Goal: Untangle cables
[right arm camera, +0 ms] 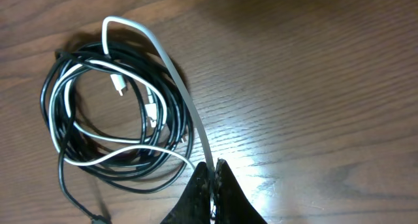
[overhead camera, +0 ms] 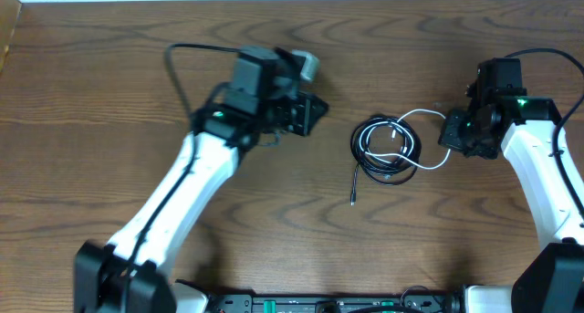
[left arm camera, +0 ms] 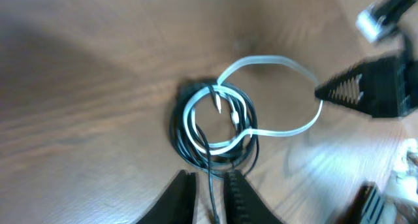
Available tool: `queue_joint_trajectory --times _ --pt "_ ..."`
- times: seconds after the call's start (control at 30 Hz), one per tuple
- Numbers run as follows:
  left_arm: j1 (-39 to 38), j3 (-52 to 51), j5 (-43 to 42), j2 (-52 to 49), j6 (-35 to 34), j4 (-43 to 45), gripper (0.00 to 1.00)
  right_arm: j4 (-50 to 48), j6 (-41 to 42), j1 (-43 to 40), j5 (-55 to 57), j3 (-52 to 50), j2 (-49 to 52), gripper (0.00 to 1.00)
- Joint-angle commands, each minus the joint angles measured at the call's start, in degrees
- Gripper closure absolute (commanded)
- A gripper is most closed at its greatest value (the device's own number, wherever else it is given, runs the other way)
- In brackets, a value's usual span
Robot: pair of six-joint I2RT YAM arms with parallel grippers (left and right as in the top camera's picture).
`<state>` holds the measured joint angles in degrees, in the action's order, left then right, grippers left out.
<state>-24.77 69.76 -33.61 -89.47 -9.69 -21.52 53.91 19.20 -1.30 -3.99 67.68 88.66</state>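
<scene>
Coil of thin black cord and thin white cord with small metal plugs lies on the brown wooden table between the arms. The right hand is at the coil's right edge, clenched on a drawn-out white loop whose long axis runs from coil to hand. The left hand is released and empty, left of the coil and apart from it. Judgement: the right arm governs the pull, and the left is placed to pin the black turns.

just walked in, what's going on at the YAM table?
The right end effector is shut on a loop of the white cable that sticks out of the coil. The rest of it lies wound in with the black cable on the table. The left end effector is open, apart from the coil.
</scene>
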Motion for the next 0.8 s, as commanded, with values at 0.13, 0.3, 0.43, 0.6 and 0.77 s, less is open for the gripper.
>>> queue_joint_trajectory --times 0.13,0.3,0.43,0.6,0.77 --pt "-5.29 -0.83 -1.77 -9.57 4.59 2.21 0.77 -0.11 -2.1 -0.11 -1.11 -0.52 -0.15 0.99" --pt "-7.17 -0.9 -1.79 -14.03 5.18 2.25 0.76 -0.22 -2.16 -0.11 -1.11 -0.52 -0.15 0.99" --pt "-9.4 -0.98 -1.79 -17.07 7.13 2.12 0.76 -0.39 -2.16 -0.11 -1.11 -0.52 -0.15 0.99" --pt "-11.54 -0.98 -1.77 -18.8 7.39 2.32 0.76 -0.33 -2.78 -0.11 -1.11 -0.52 -0.15 0.99" --pt "-12.96 -1.03 -1.16 -18.91 8.63 2.32 0.75 -0.33 -2.78 -0.11 -1.11 -0.52 -0.15 0.99"
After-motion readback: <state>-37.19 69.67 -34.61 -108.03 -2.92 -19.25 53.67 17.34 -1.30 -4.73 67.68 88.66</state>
